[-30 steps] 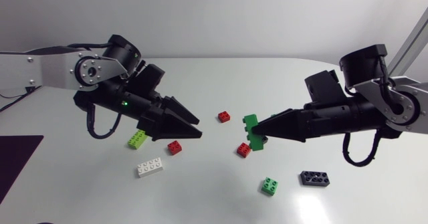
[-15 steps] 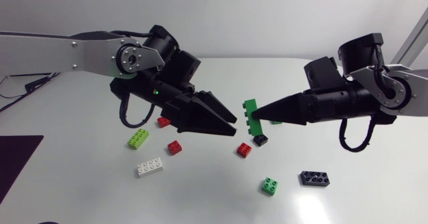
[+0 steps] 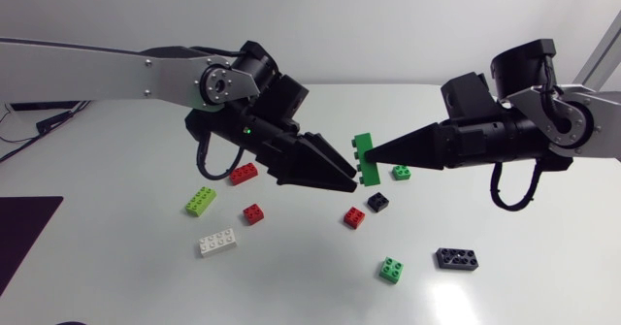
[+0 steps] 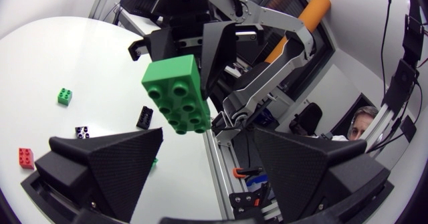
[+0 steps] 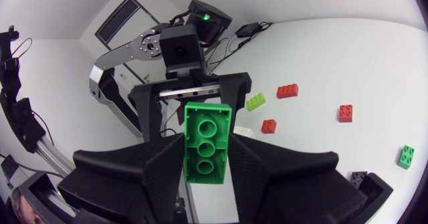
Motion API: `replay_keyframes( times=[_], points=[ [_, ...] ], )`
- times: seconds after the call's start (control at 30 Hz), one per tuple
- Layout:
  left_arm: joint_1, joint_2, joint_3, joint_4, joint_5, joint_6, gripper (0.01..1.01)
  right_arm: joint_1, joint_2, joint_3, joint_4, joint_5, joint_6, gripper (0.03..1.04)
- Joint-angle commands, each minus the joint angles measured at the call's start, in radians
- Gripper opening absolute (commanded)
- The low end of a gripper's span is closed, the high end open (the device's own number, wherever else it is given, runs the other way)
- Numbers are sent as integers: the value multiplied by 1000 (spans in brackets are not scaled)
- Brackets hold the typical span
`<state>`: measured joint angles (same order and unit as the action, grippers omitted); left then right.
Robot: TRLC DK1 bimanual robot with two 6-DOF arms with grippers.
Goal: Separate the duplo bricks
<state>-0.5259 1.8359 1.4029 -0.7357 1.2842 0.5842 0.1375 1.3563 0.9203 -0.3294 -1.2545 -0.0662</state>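
Aloft, the green brick (image 3: 365, 159) is hanging over the table (image 3: 126, 276), clamped in the right gripper (image 3: 375, 154).
Well to the near side of the green brick, a small green block (image 3: 391, 270) and a black plate (image 3: 457, 258) are lying on the table; a red cube (image 3: 354, 217) and a black cube (image 3: 377, 202) are sitting closer under it; the left gripper (image 3: 345, 180) is hovering right beside it, fingers spread wide apart.

The left arm (image 3: 146, 68) and right arm (image 3: 582, 121) are showing silver-grey links, round silver joint caps and black housings. The left gripper (image 3: 346, 180) and right gripper (image 3: 375, 152) are tapering into matte black wedges, while a black cable (image 3: 200, 160) is looping at 6 o'clock beneath each wrist.
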Motion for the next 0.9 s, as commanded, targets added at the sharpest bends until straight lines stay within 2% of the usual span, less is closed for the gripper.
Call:
replay_keyframes(
  times=[0.0,0.3,0.4,0.53,0.63,0.77,0.87],
  points=[
    [-9,29,34,-10,26,20,928,1,6,15,10,-14,25,362],
    [-22,56,68,-10,27,14,923,24,0,6,23,-13,37,362],
    [-29,63,82,-10,29,8,857,28,-8,5,35,-13,52,362],
    [-46,71,91,-10,30,6,807,40,-26,-28,161,-10,163,362],
    [-49,79,97,-10,35,5,666,45,-40,-57,268,-6,255,362],
    [-48,82,102,-8,38,2,508,47,-49,-69,293,-5,272,362],
    [-42,82,103,-8,40,0,489,47,-57,-78,293,-5,269,362]
  ],
)
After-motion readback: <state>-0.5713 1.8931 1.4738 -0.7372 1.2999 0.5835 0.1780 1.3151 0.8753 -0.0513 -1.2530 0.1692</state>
